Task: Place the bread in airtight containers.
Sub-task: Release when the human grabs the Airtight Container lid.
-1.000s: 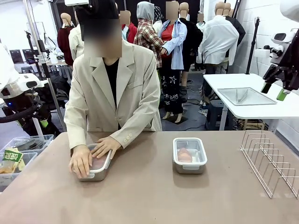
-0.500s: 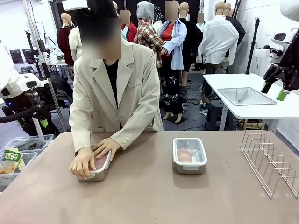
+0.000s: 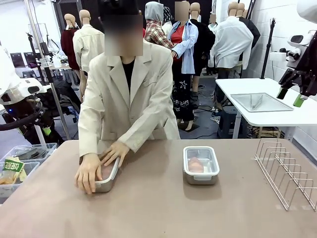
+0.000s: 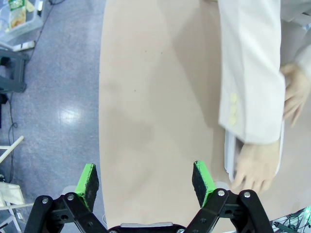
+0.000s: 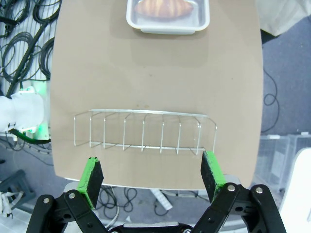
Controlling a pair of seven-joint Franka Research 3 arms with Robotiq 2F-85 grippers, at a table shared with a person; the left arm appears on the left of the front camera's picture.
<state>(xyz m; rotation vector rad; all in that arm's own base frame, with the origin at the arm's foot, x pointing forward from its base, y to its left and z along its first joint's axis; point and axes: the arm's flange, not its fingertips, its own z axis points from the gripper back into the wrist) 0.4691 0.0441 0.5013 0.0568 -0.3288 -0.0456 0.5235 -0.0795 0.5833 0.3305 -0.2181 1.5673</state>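
Person's hands [image 3: 99,166] press the lid onto the left pan [image 3: 105,179], likely sealing it. Right pan [image 3: 200,165] sits lidded mid-table, bread [image 3: 195,164] inside. Your left gripper [image 4: 146,180] and right gripper [image 5: 153,175] hang wide, empty, clear above the table [image 3: 158,208].

At the bottom of the frame the right gripper [image 5: 151,174] hangs above the table edge with its jaws spread wide and nothing between its green pads [image 5: 92,174]. Just above it, across the middle of the frame, a wire rack [image 5: 145,131] stands on the brown table [image 5: 146,73]. At the top centre sits a steel container [image 5: 167,19], cut off by the frame edge, with a golden-brown pastry [image 5: 163,7] inside. Cables [image 5: 24,43] lie on the floor at the upper left.
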